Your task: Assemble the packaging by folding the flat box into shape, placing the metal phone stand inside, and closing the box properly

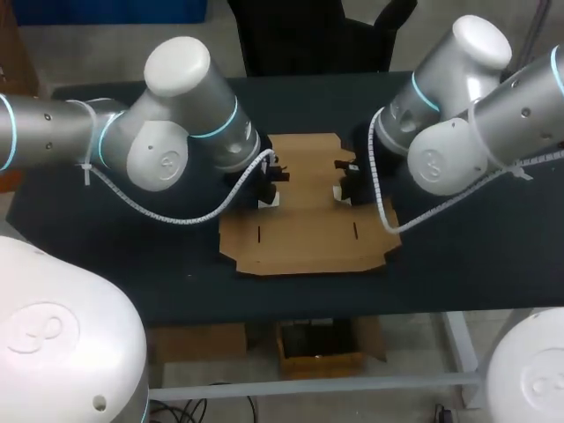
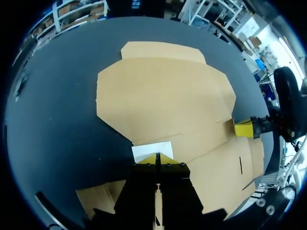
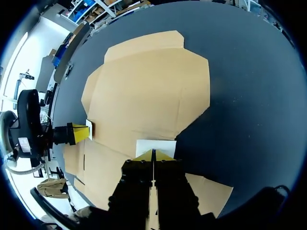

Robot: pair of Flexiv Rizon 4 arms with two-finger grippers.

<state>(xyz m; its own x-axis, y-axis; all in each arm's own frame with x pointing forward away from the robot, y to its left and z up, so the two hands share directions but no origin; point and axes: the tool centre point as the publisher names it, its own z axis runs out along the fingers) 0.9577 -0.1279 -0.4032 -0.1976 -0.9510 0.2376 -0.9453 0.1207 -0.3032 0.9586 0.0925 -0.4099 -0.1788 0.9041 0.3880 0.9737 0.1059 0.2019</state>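
The flat box [image 1: 308, 229] lies unfolded in the middle of the dark table [image 1: 476, 256], with its brown cardboard face up and most flaps spread out. Its far flap points away from the robot, and in the near half there are two short slits [image 1: 260, 234], one toward each side. The left arm comes in from the left, and the left gripper [image 1: 271, 189] stands at the left side edge of the cardboard. In the left wrist view its two yellow tips [image 2: 157, 160] are pressed together, with only a thin line between them. They point down at a small white patch [image 2: 151, 151] on the box edge, but I cannot tell if they touch it. The right arm comes in from the right, and the right gripper [image 1: 342, 181] stands at the opposite side edge, facing the left one across the box. In the right wrist view its yellow tips [image 3: 153, 155] are also closed together, just at a second white patch [image 3: 156, 145]. Each wrist view shows the other gripper at the far edge of the cardboard.
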